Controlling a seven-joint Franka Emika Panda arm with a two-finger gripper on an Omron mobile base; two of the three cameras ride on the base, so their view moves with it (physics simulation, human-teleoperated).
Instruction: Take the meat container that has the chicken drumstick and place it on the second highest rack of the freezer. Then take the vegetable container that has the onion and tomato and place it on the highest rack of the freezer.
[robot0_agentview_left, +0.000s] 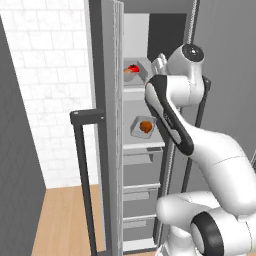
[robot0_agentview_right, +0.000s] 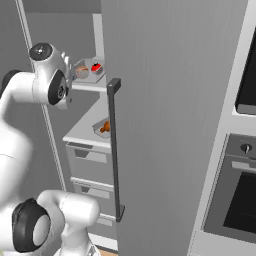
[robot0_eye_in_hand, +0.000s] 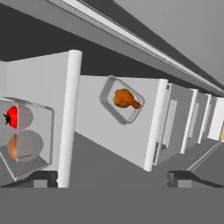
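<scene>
The freezer (robot0_agentview_left: 131, 165) stands open. On its highest rack (robot0_agentview_left: 133, 90) sits the clear vegetable container (robot0_agentview_left: 135, 70) with the red tomato (robot0_eye_in_hand: 12, 116) and the tan onion (robot0_eye_in_hand: 14, 148). One shelf lower, on the second rack (robot0_agentview_left: 145, 145), the meat container (robot0_agentview_left: 144, 126) holds the orange-brown chicken drumstick (robot0_eye_in_hand: 126, 99). My gripper (robot0_eye_in_hand: 113, 179) is open and holds nothing. It hovers in front of the shelves, just right of the vegetable container and clear of it. The same two containers, vegetable (robot0_agentview_right: 89, 70) and meat (robot0_agentview_right: 103, 128), appear from the other side.
The freezer door (robot0_agentview_right: 165, 125) swings out to the left with its long dark bar handle (robot0_agentview_right: 114, 150). Grey drawers (robot0_agentview_left: 140, 191) fill the freezer below the shelves. A black-windowed oven (robot0_agentview_right: 240, 200) is at far right. A white tiled wall (robot0_agentview_left: 50, 75) and wooden floor (robot0_agentview_left: 65, 220) lie left.
</scene>
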